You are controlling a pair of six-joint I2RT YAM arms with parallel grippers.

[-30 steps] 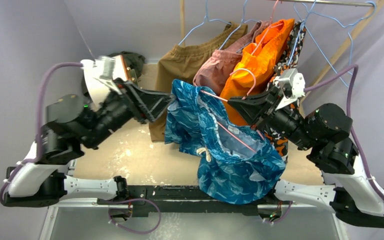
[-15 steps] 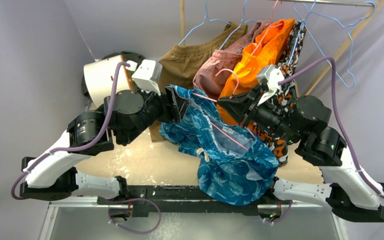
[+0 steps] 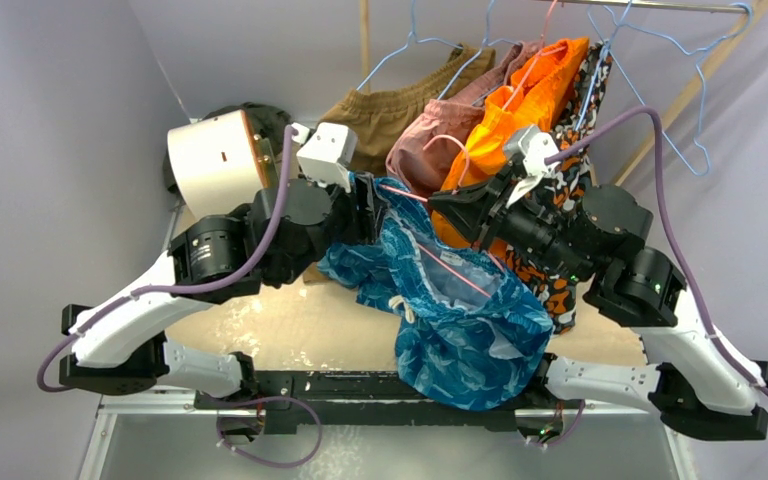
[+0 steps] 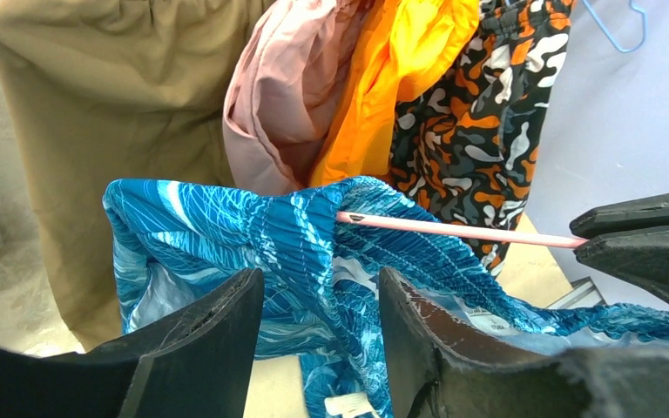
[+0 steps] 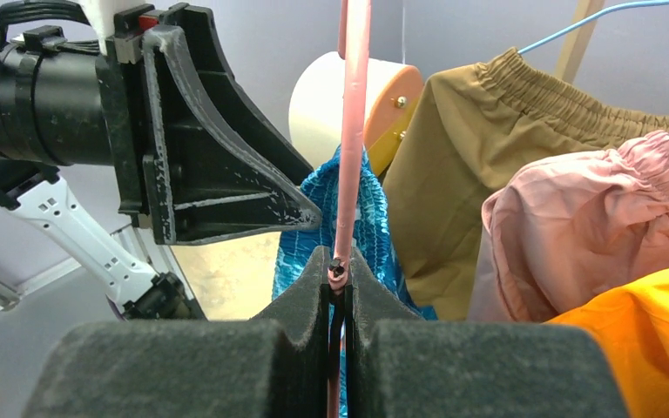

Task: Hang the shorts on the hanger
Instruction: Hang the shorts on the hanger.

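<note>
Both arms engaged: right jaws clenched on hanger [image 5: 351, 131] wire; left jaws spread astride shorts [image 4: 296, 244] waistband. Shorts draped over hanger arm, above tabletop [image 3: 280, 320]. You pinch waistband, draw along wire; keep hanger level.

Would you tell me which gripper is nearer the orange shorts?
Right. The right gripper is directly in front of the orange shorts; the left gripper is further left, at the blue shorts.

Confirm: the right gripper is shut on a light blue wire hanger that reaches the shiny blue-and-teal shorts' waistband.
Wrong colour. The right gripper is shut on a thin pink-red wire hanger, not a light blue one, as the right wrist view shows. It does reach the shiny blue-and-teal shorts' waistband.
</note>
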